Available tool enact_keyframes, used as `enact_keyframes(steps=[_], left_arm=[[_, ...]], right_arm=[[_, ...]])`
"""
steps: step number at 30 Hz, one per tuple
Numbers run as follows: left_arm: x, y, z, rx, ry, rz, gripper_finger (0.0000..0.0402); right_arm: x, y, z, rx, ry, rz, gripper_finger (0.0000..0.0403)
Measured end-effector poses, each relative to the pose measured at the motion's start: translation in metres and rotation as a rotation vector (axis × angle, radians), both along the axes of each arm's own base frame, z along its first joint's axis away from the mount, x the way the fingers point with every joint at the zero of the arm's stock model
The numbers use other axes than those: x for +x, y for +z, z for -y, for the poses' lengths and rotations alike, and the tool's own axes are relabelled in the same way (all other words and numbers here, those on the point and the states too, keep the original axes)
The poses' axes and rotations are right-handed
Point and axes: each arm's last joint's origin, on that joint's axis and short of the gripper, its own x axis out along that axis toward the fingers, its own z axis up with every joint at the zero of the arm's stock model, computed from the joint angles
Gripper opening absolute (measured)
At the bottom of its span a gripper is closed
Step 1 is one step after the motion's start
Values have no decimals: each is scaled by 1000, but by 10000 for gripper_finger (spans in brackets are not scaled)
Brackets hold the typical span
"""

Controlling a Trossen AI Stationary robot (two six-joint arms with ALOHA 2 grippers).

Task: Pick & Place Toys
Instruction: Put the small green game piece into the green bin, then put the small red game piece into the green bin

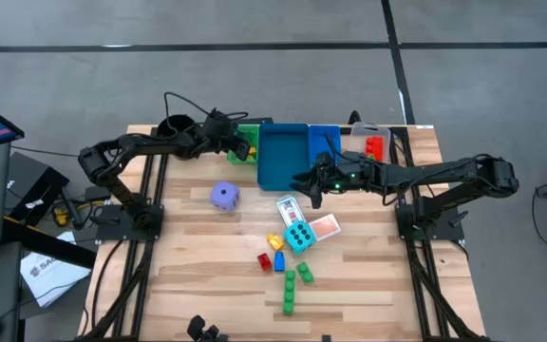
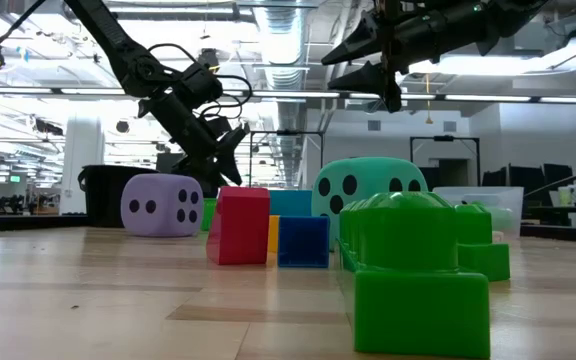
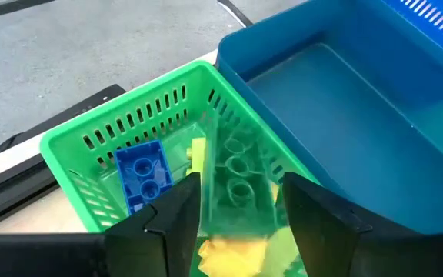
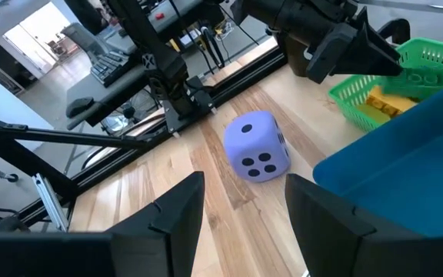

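Observation:
My left gripper (image 1: 248, 147) (image 3: 241, 188) hangs open over the green bin (image 3: 114, 123) at the table's far edge. A blurred green brick (image 3: 237, 165) shows between its fingers, down inside the bin; I cannot tell whether it touches them. A blue brick (image 3: 143, 173) and yellow bricks (image 3: 233, 250) lie in the bin. My right gripper (image 1: 308, 182) (image 4: 244, 219) is open and holds nothing, in the air above the near rim of the blue bin (image 1: 283, 157). The purple die (image 1: 224, 196) (image 4: 258, 146) rests on the table. The cyan die (image 1: 299, 237), two cards (image 1: 288, 209) and loose bricks (image 1: 289, 294) lie nearer the front.
A second blue bin (image 1: 324, 142) and a clear bin (image 1: 370, 144) holding a red brick stand to the right of the first. A black cup (image 1: 174, 126) stands at the far left. Bare wood lies on the table's near left.

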Motion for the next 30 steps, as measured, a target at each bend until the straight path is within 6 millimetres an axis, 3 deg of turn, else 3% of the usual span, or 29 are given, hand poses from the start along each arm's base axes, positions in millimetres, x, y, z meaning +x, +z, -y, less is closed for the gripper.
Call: enact_keyframes(steps=[9, 15, 23, 30], left_arm=[[2, 0, 2, -13, -18, 12, 179], [13, 1, 17, -135, -237, 108, 173], [44, 5, 68, -339, -502, 234, 172], [71, 12, 133, -336, -725, 272, 167]], right_arm=[[0, -1, 0, 14, -4, -14, 179], [-1, -2, 0, 9, -2, -16, 179], [-1, -2, 0, 9, -3, -16, 179], [-1, -2, 0, 10, -4, -20, 179]])
